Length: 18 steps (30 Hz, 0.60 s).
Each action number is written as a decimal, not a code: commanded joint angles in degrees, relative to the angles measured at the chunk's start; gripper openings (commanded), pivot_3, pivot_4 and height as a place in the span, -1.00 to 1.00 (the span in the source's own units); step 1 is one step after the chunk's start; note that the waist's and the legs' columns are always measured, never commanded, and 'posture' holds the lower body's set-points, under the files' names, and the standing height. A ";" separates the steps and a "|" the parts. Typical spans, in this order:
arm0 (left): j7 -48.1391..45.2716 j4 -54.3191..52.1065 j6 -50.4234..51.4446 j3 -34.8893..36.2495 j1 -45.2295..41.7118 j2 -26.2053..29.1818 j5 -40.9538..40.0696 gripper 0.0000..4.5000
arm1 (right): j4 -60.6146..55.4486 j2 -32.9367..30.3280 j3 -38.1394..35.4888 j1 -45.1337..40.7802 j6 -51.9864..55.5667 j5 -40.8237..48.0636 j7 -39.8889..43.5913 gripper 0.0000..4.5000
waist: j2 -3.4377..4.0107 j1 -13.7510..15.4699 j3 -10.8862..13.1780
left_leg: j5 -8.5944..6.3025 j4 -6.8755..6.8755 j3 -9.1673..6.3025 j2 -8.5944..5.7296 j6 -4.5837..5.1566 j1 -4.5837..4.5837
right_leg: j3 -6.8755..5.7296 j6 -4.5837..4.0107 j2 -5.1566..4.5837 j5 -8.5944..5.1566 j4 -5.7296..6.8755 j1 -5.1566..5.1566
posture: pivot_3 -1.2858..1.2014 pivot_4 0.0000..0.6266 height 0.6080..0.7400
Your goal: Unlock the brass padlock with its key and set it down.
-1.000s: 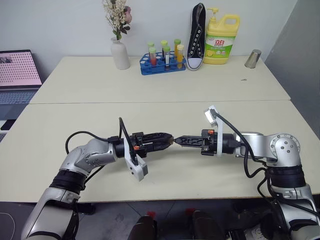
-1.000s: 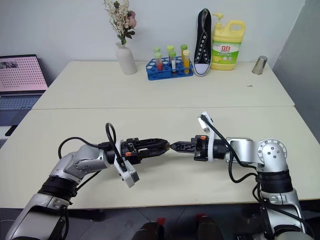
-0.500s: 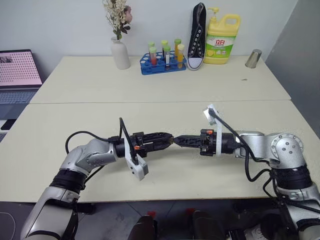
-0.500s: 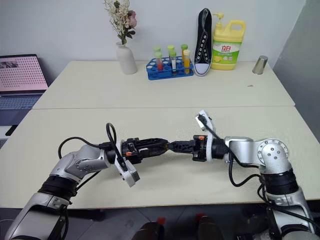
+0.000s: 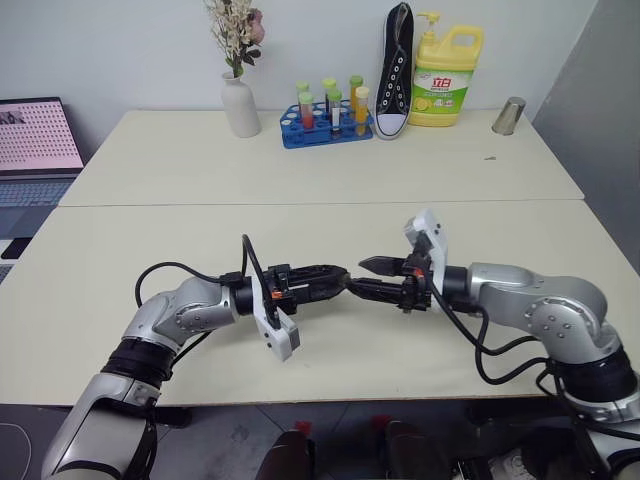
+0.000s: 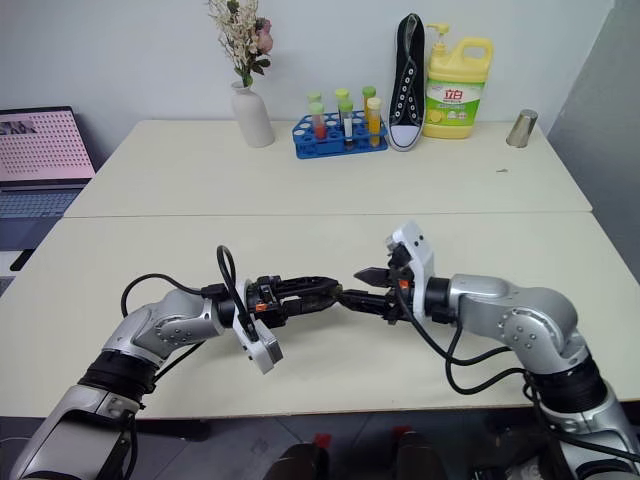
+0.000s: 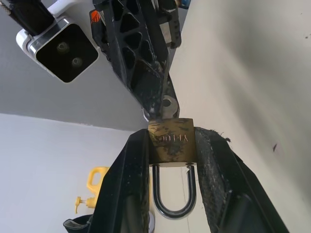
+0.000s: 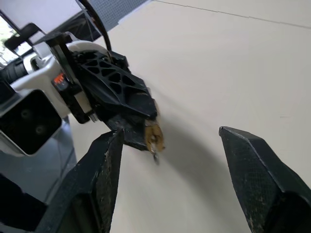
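Left tool (image 5: 338, 280) is level above the counter (image 5: 300, 230), pointing toward the right tool; I read its two black fingers (image 7: 131, 184) as clamped on the flanks of the brass padlock (image 7: 171, 147). From the left wrist camera the padlock body sits squarely between the pads, the silver shackle (image 7: 172, 194) hanging back between the fingers and looking seated in the body on both legs. The silvery key (image 7: 167, 103) stands in the end of the padlock that faces away from the shackle, its round bow just clear of the brass.

Right tool (image 5: 375, 277) faces the padlock from the other side, fingers spread apart with nothing between them; one fingertip sits higher, the other lower, near the key. I cannot tell whether the lower tip touches the key. From the right wrist camera the padlock (image 8: 153, 136) shows as a small brass spot at the left tool's tip, the spread right fingers (image 8: 104, 170) framing it.

Out from the padlock: both tools meet over the near half of the counter. Well beyond the padlock, at the far edge, stand a white vase with dried flowers (image 5: 240, 105), a blue rack of test tubes (image 5: 325, 122), a black sneaker on end (image 5: 394, 70), a yellow detergent bottle (image 5: 446, 80) and a metal cup (image 5: 508, 115). A laptop (image 5: 38, 140) sits off the counter's left end.
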 commanded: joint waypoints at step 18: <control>0.11 -2.07 0.54 0.01 -0.14 0.27 -2.81 -0.57 | 0.64 4.09 -2.51 -1.17 2.54 -4.57 3.29 -0.94 | 0.00 -0.05 0.00 | 0.00 -0.01 0.00 -0.04 0.00 0.01 | -0.02 0.00 0.02 0.00 0.01 -0.01 | 0.03 -0.52 1.00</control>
